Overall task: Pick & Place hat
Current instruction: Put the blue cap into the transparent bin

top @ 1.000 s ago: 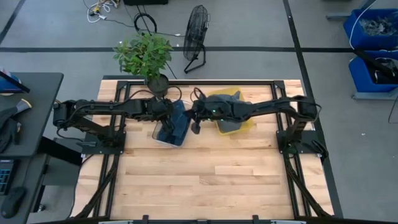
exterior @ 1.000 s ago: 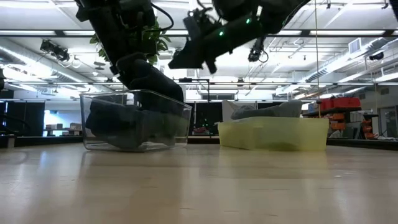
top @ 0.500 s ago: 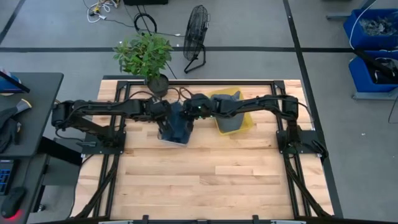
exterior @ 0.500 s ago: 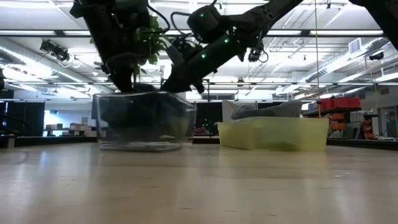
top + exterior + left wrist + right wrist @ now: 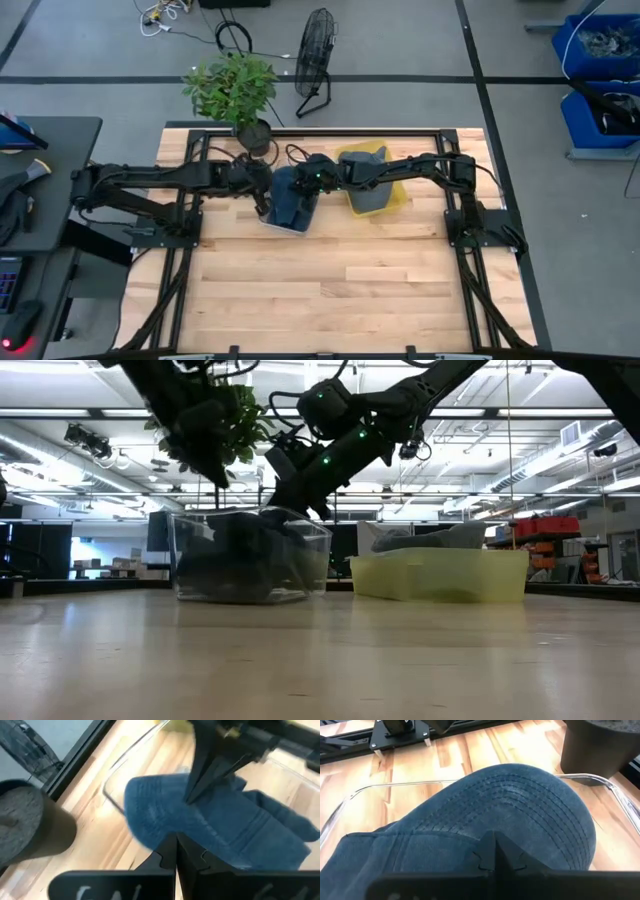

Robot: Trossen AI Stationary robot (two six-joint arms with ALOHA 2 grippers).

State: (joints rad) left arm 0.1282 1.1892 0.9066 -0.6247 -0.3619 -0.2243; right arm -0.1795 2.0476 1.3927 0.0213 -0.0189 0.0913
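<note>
On the tabletop (image 5: pixel 330 280), the clear bin (image 5: pixel 268 222) beside the yellow bin (image 5: pixel 398 200) serves as landmark. The blue hat (image 5: pixel 292 196) is lying in it, its crown against one wall. The right claw (image 5: pixel 492 851) is closed, pressing down on the hat; the left claw (image 5: pixel 175 849), closed on nothing, is poised above the bin. Pressure is best kept centred, so the bin is not dragged.

potted plant (image 5: pixel 233 92) standing at the table's far edge; black floor fan (image 5: pixel 315 45) sitting on the grey floor beyond; blue storage bins (image 5: pixel 598 75) stacking at the far right; dark desk (image 5: pixel 45 160) flanking the table's left.
</note>
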